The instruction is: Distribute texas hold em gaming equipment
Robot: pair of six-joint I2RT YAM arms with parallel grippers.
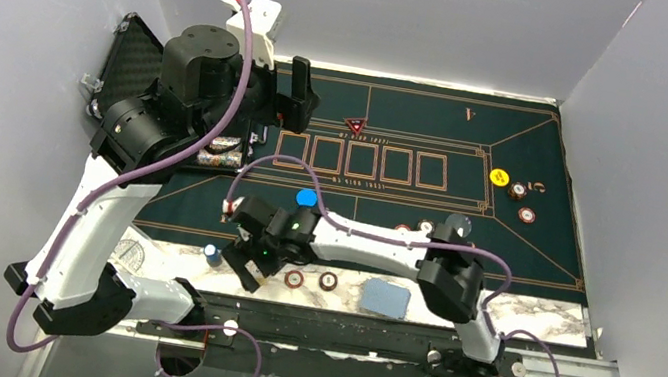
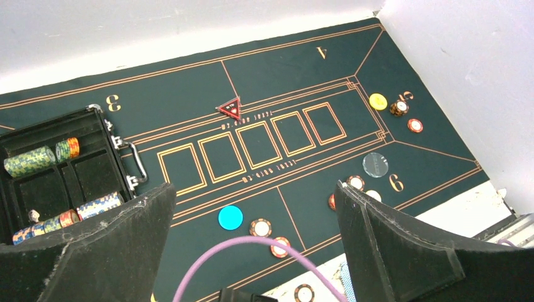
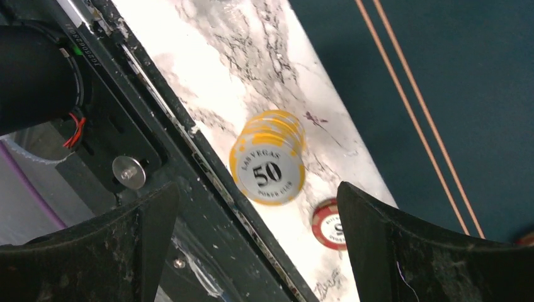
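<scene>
The stack of yellow chips [image 3: 267,167], marked 50, sits on the marble bench [image 3: 208,56] just beside a red chip [image 3: 329,223], near the edge of the mat [image 3: 453,94]. Our right claw [image 3: 257,189] hangs over it, jaws spread wide, gripping nothing. Further along the bench lie the cards [image 1: 384,298]. On the mat we see a blue disc [image 2: 230,218], a clear disc [image 2: 375,165], a yellow disc [image 2: 378,100] and the red marker [image 2: 229,108]. Our left claw [image 2: 252,189] hovers high above the mat, fully spread and empty. At far left the case [image 2: 94,182] stands open, holding chip rolls [image 2: 28,160].
</scene>
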